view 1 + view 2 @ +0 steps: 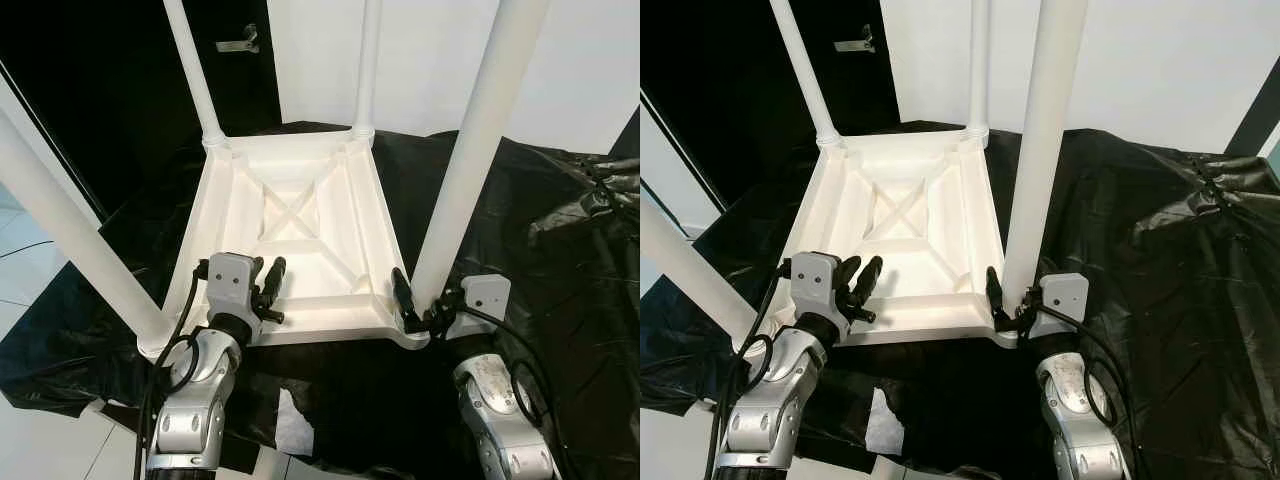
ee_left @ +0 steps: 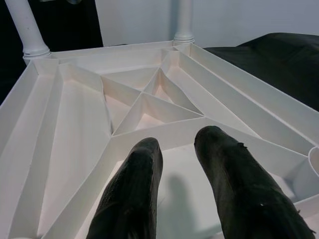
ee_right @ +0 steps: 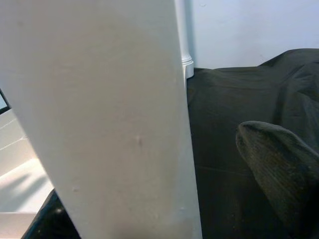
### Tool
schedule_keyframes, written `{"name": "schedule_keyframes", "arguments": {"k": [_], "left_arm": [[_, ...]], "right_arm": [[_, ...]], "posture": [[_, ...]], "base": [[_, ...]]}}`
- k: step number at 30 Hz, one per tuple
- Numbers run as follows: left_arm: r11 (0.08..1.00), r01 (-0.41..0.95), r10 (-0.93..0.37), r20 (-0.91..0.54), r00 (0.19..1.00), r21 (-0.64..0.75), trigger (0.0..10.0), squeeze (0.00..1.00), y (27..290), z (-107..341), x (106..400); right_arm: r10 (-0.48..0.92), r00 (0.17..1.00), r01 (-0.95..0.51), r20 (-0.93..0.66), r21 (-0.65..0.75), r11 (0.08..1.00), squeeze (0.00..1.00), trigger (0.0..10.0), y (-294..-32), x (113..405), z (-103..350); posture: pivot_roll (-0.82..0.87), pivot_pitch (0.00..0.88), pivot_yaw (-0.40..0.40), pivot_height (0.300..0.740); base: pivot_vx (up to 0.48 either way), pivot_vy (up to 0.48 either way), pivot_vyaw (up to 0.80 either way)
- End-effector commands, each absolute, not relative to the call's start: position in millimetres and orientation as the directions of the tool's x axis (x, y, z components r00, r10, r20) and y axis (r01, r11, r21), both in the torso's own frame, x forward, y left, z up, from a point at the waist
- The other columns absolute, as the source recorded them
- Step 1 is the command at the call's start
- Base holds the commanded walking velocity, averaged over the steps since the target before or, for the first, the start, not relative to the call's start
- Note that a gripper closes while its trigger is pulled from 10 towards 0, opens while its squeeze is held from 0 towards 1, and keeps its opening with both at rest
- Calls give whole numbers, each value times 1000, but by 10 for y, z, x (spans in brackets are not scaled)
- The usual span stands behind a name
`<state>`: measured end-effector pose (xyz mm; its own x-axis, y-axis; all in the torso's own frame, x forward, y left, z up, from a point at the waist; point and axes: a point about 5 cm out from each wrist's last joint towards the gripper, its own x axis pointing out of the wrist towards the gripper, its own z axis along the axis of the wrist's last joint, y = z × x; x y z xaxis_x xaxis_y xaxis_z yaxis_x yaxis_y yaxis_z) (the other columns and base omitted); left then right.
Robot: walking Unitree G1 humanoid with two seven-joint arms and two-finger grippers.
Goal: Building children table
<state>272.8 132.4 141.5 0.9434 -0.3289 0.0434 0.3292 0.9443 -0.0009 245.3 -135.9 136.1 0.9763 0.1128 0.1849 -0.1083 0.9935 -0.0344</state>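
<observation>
On black sheeting (image 1: 560,290), the white children table (image 1: 300,235) lies upside down, its ribbed underside up and four legs standing from the corners. Left tool (image 1: 268,288), fingers narrowly parted and holding nothing, hovers over the near rim. Right tool (image 1: 425,305) straddles the base of the near right leg (image 1: 470,160), one finger on each side; whether it grips firmly cannot be told. Risk, as a judgement: an off-axis push from the right tool could tilt this leg in its socket or slide the table on the slick sheeting.
</observation>
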Motion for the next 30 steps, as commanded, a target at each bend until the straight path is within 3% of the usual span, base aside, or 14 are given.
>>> {"name": "schedule_keyframes", "arguments": {"k": [1, 7, 30], "left_arm": [[959, 284, -284, 32, 958, -6, 10000, 0, 1363, 1410, 2738], [958, 287, -286, 25, 958, -7, 10000, 0, 1363, 1409, 2739], [958, 286, -286, 12, 958, -17, 10000, 0, 1382, 1412, 2744]], "right_arm": [[97, 979, -93, 180, -30, 995, 0, 10000, -1375, 2463, 1335], [92, 980, -88, 178, -31, 996, 0, 10000, -1381, 2460, 1333], [80, 981, -76, 176, -30, 997, 0, 10000, -1388, 2446, 1323]], "posture": [[-1, 0, 22, 740], [-1, 0, 23, 740], [2, 0, 27, 740]], "base": [[0, 0, 0], [0, 0, 0], [-274, 0, 0]]}}
